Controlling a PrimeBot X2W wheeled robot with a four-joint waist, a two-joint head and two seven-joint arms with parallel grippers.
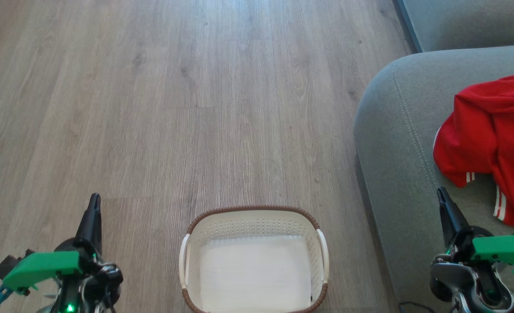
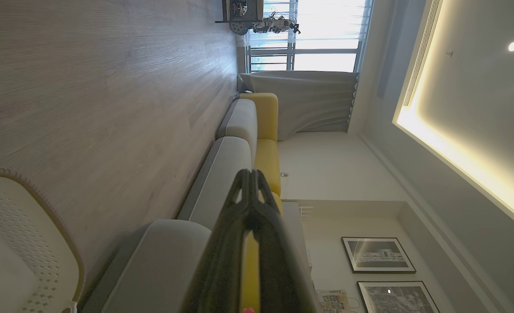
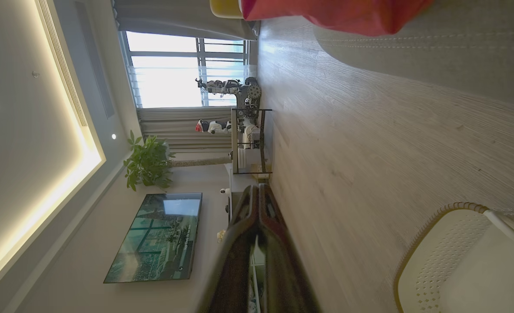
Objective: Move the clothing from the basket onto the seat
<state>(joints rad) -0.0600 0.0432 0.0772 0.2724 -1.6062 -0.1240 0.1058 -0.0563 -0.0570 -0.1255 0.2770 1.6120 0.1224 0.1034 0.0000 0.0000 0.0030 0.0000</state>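
Softly crumpled red clothing (image 1: pixel 495 130) lies on the rounded fabric seat (image 1: pixel 396 152) — perforated, woven-rimmed basket (image 1: pixel 252 224) apart; left gripper (image 1: pixel 94 200), right gripper (image 1: pixel 441 193) both closed

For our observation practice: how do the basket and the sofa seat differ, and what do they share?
The basket is cream perforated plastic with a brown rim; the seat is grey-green fabric. The basket looks empty; the seat bears red clothing. The basket is much smaller than the seat. Both have rounded corners.
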